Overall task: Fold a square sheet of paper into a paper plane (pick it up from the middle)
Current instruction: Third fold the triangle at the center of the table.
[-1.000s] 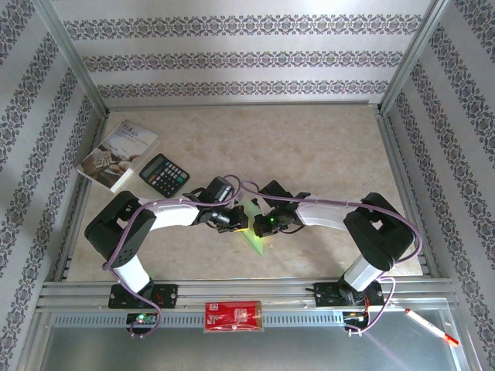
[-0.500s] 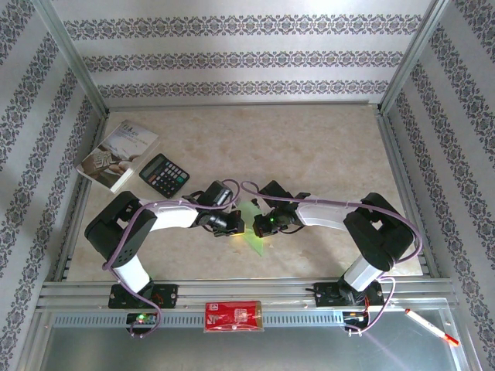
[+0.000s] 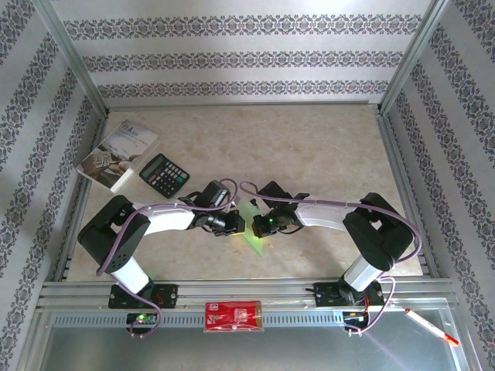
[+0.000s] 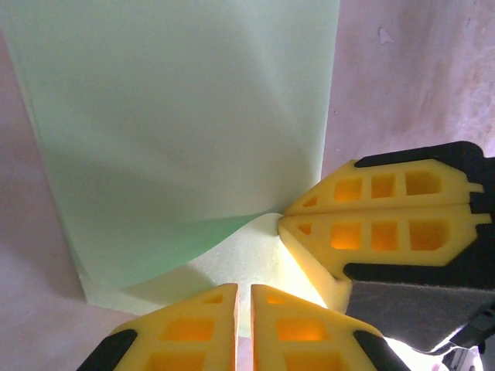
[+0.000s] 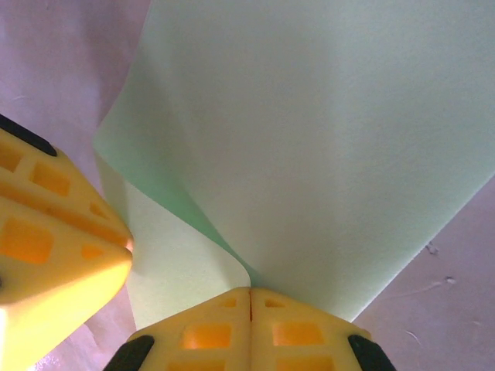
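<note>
The square sheet of paper point(image 3: 253, 234) is light green and lies partly folded at the middle of the table, between the two grippers. In the right wrist view my right gripper point(image 5: 250, 291) is shut on a curled-up flap of the paper point(image 5: 309, 116). My right gripper point(image 3: 259, 225) and left gripper point(image 3: 237, 224) nearly touch tip to tip. In the left wrist view my left gripper point(image 4: 244, 287) shows a narrow slit between its jaws with nothing in it, just above the lower layer of the paper point(image 4: 186, 116). The right gripper's fingers point(image 4: 371, 224) pinch the flap beside it.
A black calculator point(image 3: 164, 175) and a grey-white booklet point(image 3: 116, 154) lie at the back left. A red packet point(image 3: 233, 316) sits on the front rail between the arm bases. A pen point(image 3: 431, 326) lies at the front right. Metal frame rails border the table.
My left gripper's jaws have parted a little from shut, and the left arm has drawn slightly back to the left. The right gripper keeps its pinch on the flap.
</note>
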`<action>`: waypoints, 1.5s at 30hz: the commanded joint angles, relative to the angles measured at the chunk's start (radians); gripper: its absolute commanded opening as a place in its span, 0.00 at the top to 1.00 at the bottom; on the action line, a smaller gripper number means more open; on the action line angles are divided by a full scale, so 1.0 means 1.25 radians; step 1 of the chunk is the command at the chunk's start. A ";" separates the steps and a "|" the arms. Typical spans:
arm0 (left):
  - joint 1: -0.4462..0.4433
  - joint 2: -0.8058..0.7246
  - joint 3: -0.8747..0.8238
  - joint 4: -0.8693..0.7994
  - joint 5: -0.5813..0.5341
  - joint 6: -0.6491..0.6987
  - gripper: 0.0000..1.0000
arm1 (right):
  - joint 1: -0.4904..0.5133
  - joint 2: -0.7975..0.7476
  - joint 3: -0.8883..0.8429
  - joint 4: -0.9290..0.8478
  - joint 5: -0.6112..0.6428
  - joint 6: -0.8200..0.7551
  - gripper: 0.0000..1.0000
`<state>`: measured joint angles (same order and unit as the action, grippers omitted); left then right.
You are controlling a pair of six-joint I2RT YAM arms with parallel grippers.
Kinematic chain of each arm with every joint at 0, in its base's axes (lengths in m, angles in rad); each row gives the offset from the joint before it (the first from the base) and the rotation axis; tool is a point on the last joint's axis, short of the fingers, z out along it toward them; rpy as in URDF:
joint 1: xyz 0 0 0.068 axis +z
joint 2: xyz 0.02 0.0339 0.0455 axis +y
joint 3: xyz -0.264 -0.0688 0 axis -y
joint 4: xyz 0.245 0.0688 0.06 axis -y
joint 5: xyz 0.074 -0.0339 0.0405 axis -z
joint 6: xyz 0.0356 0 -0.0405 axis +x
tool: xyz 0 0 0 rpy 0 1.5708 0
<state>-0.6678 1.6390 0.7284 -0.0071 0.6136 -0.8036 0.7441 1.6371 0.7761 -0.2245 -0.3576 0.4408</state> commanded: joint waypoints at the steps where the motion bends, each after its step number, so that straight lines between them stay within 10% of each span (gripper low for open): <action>1: -0.003 0.035 0.010 0.047 0.022 -0.019 0.88 | 0.012 0.031 -0.021 -0.032 0.021 -0.006 0.97; 45: 0.061 0.049 -0.047 -0.002 -0.030 0.025 0.86 | 0.008 0.027 -0.036 -0.042 0.028 -0.012 0.97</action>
<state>-0.6247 1.7103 0.7166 0.0723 0.6434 -0.8047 0.7444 1.6371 0.7712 -0.2115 -0.3580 0.4404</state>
